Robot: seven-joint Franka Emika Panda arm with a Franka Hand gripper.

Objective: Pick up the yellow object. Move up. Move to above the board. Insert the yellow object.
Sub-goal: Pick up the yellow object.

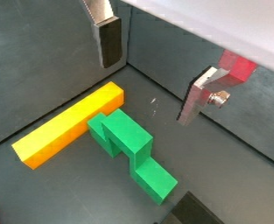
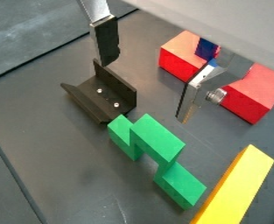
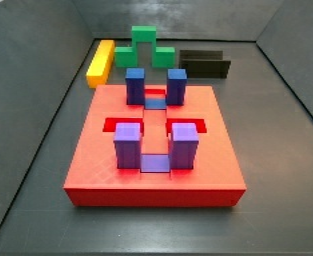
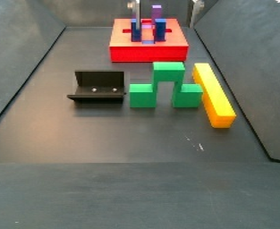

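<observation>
The yellow object (image 1: 66,129) is a long yellow-orange bar lying flat on the floor against the green stepped block (image 1: 129,144). It shows in both side views (image 3: 101,62) (image 4: 213,92) and in a wrist view (image 2: 237,187). The red board (image 3: 153,150) with blue-purple posts lies apart from it, also in a side view (image 4: 149,46) and a wrist view (image 2: 184,54). My gripper (image 1: 147,90) (image 2: 146,89) is open and empty, well above the floor near the board and apart from the bar. Both of its fingers (image 4: 193,11) show at a side view's edge.
The dark fixture (image 2: 101,94) (image 4: 97,88) stands on the floor beside the green block (image 4: 166,85) (image 3: 148,46). Grey walls enclose the floor on all sides.
</observation>
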